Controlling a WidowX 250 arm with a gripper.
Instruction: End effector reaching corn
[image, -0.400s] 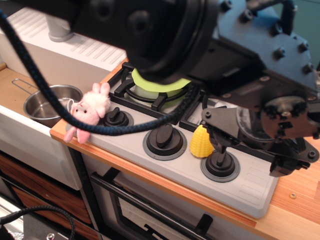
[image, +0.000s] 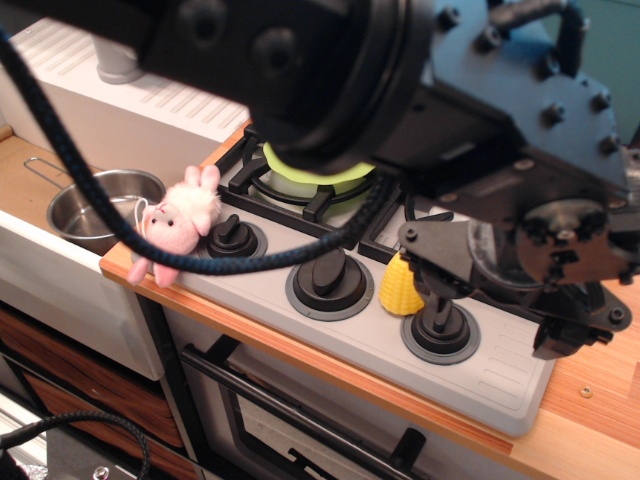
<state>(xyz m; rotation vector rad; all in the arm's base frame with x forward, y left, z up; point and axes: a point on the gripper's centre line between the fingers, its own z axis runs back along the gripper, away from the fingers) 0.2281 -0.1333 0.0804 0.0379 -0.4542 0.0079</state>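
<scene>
The corn (image: 398, 287) is a small yellow ribbed cone. It stands upright on the grey stove panel between the middle knob (image: 328, 272) and the right knob (image: 440, 325). The end effector (image: 492, 295), black with blue bolted housing, fills the upper right. It hangs just above and to the right of the corn. Its jaws are spread wide, with one black finger (image: 436, 256) overlapping the corn's upper right edge and the other finger (image: 572, 330) far to the right. Nothing is held between them. The thick braided cable (image: 230, 262) sags across the stove front.
A lime-green plate (image: 300, 172) lies on the left burner grate, partly hidden by the arm. A pink plush toy (image: 180, 217) sits at the stove's left corner by the left knob (image: 230, 238). A steel pot (image: 95, 207) stands in the sink at left. The wooden counter edge (image: 590, 420) runs at right.
The end effector has shifted slightly left, so its near finger now covers more of the corn's top. The corn and other objects have not moved.
</scene>
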